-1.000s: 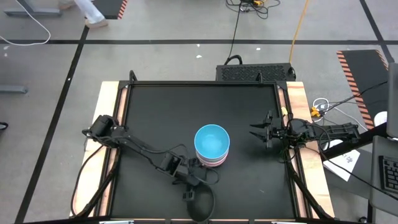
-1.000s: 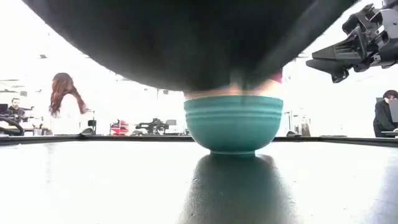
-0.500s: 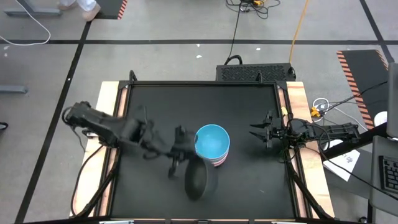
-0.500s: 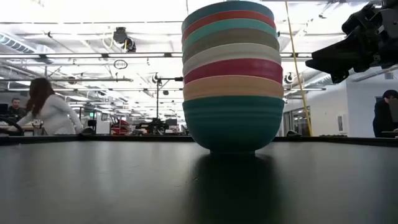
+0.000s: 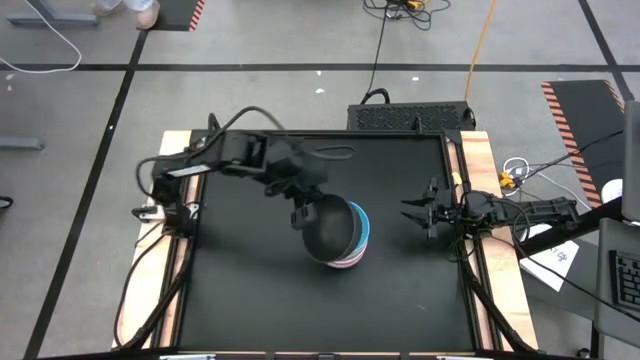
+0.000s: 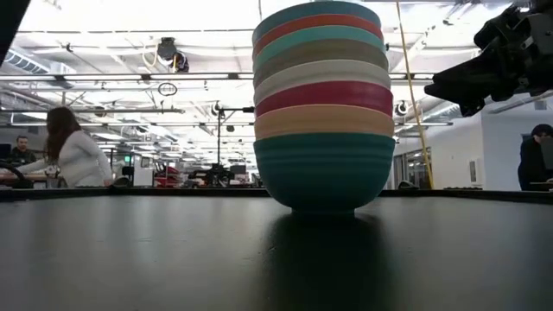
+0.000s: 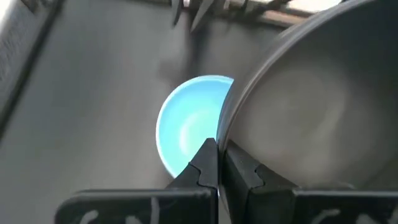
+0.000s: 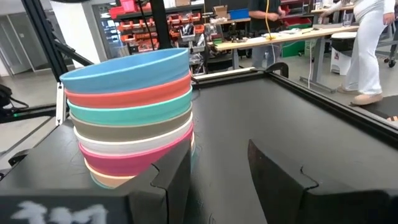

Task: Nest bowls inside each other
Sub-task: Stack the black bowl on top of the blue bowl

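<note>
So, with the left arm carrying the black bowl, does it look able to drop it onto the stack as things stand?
Probably yes. The left end effector is shut on the black bowl right over the stack, whose blue top bowl is open and uncovered. The right end effector waits off to the side.

Two dark jointed arms trail black cables, each ending in a black two-fingered tool (image 5: 418, 213).

Setting: robotics lab or open workshop hall. Evidence: black worktop (image 5: 250, 300) in wooden frame, standing on grey floor (image 5: 80, 100) marked with black tape lines. Hazard-striped mat (image 5: 580, 110) and loose cables (image 5: 520, 170) beside rig. Exposed ceiling with strip lights (image 6: 130, 52). Benches (image 8: 273, 37) and shelving with red bins (image 8: 134, 25) in background. Person (image 6: 73, 155) seated at far desk.
</note>
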{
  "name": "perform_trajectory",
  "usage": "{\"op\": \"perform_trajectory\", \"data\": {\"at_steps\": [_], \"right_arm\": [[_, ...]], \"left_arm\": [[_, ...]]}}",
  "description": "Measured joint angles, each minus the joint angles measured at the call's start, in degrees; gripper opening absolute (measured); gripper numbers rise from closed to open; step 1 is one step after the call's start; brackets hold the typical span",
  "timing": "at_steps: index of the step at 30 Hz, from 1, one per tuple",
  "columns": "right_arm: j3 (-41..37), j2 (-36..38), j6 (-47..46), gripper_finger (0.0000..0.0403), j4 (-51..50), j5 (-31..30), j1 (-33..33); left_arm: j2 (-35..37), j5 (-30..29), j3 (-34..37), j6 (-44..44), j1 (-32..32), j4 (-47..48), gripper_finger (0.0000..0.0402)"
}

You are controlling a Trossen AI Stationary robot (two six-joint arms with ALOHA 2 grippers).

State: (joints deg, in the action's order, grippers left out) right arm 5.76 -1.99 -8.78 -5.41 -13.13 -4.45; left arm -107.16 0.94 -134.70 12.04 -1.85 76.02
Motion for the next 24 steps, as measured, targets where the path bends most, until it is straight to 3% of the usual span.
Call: {"op": "perform_trajectory", "data": {"at_steps": [3,7,24], "right_arm": [[0.0,-0.7,-0.9,0.015,0.0,0.0,0.0],[0.0,-2.0,-1.3,0.015,-0.1,0.0,0.0],[-0.2,-7.3,-4.7,0.015,0.5,0.2,0.0]], "left_arm": [[-1.4,4.2,1.1,0.7,3.7,1.6,0.0005],[-3.6,2.9,0.1,1.5,6.8,7.4,0.0005],[-7.1,4.3,0.0,-1.6,6.6,10.5,0.0005]]}}
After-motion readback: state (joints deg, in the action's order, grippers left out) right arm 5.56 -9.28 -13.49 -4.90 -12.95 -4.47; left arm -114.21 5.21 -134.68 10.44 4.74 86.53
